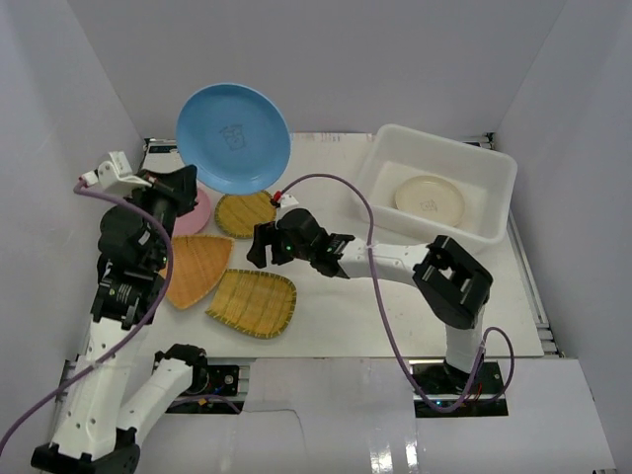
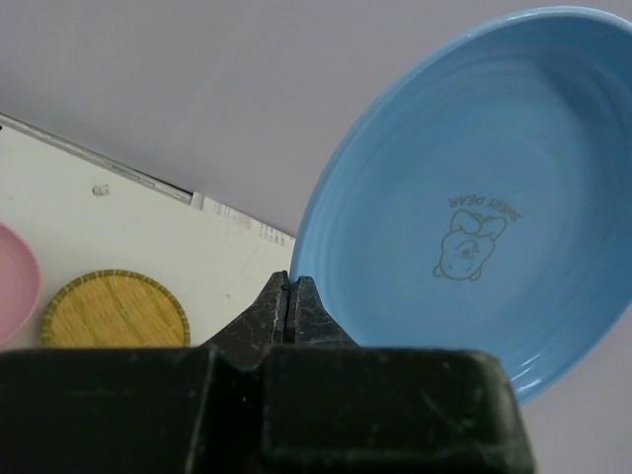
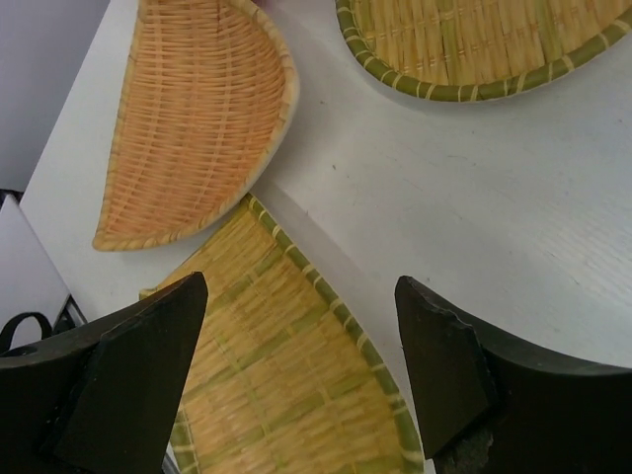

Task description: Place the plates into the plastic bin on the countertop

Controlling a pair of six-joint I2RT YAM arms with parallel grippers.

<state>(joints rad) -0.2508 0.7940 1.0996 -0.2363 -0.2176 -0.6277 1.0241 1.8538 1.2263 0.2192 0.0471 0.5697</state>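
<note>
Your left gripper is clenching the blue plate by its rim, tilted aloft, well left of the plastic bin. Your right gripper is hanging spread over the yellow woven plate, its arm stretching in front of the bin.

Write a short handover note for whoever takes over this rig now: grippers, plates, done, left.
Left gripper: shut on the rim of the blue plate, held tilted in the air.
Right gripper: open, over the large yellow woven plate.
Done: cream plate lies in the plastic bin.
Left: the blue plate, then the pink plate, small yellow woven plate, orange woven plate and large yellow one, all on the countertop.
</note>
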